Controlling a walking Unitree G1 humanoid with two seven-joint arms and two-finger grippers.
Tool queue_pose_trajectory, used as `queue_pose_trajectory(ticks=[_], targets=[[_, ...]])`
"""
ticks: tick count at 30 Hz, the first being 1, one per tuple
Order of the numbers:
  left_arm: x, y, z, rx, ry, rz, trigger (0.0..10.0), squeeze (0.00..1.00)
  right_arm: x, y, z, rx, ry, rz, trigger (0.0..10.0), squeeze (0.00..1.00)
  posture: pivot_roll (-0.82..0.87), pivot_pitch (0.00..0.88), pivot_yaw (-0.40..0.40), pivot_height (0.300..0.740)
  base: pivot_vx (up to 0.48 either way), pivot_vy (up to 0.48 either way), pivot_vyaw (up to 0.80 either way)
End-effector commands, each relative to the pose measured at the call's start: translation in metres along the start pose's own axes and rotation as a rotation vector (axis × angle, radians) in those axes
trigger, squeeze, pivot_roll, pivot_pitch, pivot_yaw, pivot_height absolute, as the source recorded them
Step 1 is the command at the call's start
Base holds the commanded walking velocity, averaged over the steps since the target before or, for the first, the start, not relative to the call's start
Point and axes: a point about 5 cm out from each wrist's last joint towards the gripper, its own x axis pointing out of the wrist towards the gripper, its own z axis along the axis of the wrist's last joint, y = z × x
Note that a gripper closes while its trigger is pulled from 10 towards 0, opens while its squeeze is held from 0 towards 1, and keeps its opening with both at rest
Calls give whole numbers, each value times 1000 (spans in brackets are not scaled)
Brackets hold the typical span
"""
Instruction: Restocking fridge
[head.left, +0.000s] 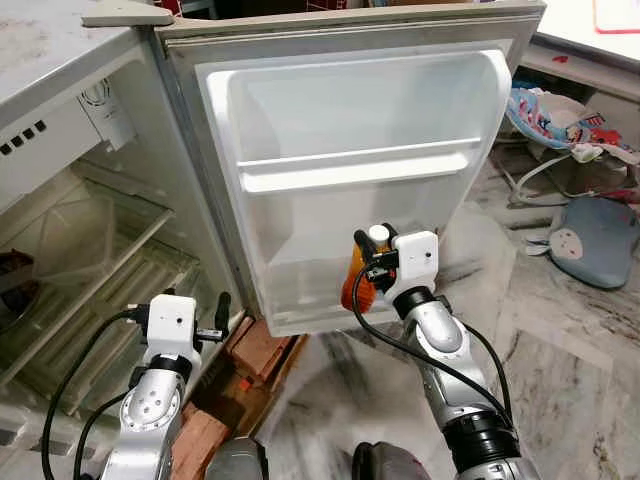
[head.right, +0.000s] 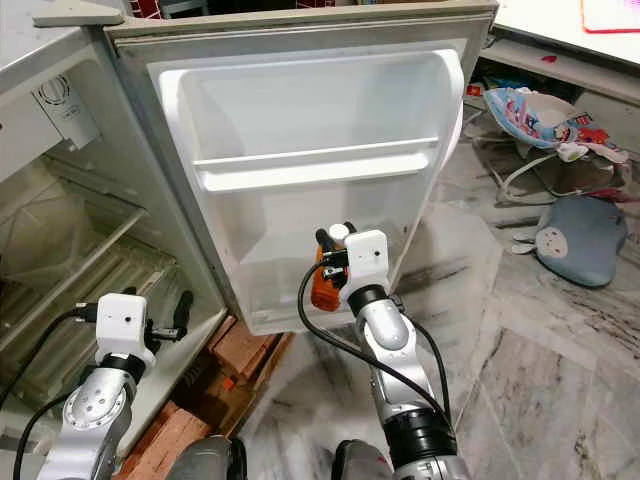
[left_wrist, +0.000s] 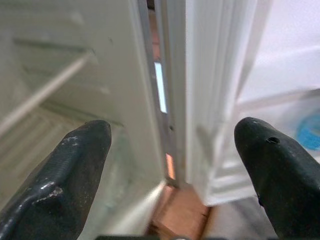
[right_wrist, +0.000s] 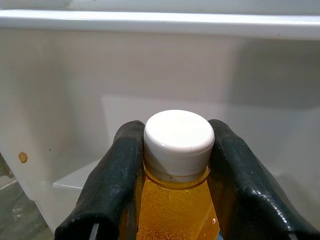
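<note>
Stood before an open fridge (head.left: 60, 230) with its door (head.left: 350, 170) swung wide, inner side facing the camera. Held a bottle (head.left: 360, 285) of orange liquid, white cap (right_wrist: 178, 137) on top, in the right gripper (head.left: 372, 262) — jaws clamped on the neck just under the cap, one black finger (right_wrist: 112, 180) on either side. Kept the bottle upright at the door's lowest bin (head.left: 330, 290), low against the white inner wall; could not tell whether it touched the bin floor. Above it, the door's middle shelf rail (head.left: 350, 165) ran across, bare.

Hung the left gripper (head.left: 218, 318) low near the bottom corner of the fridge body, beside the door's hinge edge — jaws wide apart, gripping nothing, the two fingertips (left_wrist: 75, 165) framing the gap between cabinet and door. Inside the cabinet, clear shelves (head.left: 90, 250) sloped back. Under the fridge, reddish bricks (head.left: 255, 350) on the marble floor (head.left: 560, 350). Off to the right, a grey cushion (head.left: 595, 240) and a patterned bouncer seat (head.left: 555, 125), well apart from the fridge.
</note>
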Motion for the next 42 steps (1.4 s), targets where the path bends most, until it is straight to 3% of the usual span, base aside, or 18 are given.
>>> queue_pose_trajectory(ticks=[1,14,31,42], targets=[[-2,2,0,-11,8,3,10000,0,0,-2,11,-5,-57,-4,10000,0,129,86,-1,740,0,0,0],[-2,-1,-1,5,13,-4,10000,0,1,0,10,-2,-52,6,10000,0,126,93,-5,681,0,0,0],[2,-1,1,14,26,2,10000,0,2,0,11,-5,-56,14,10000,0,122,90,-7,681,0,0,0],[7,1,3,40,18,23,10000,0,4,3,12,-1,-63,22,10000,0,128,83,-7,611,0,0,0]])
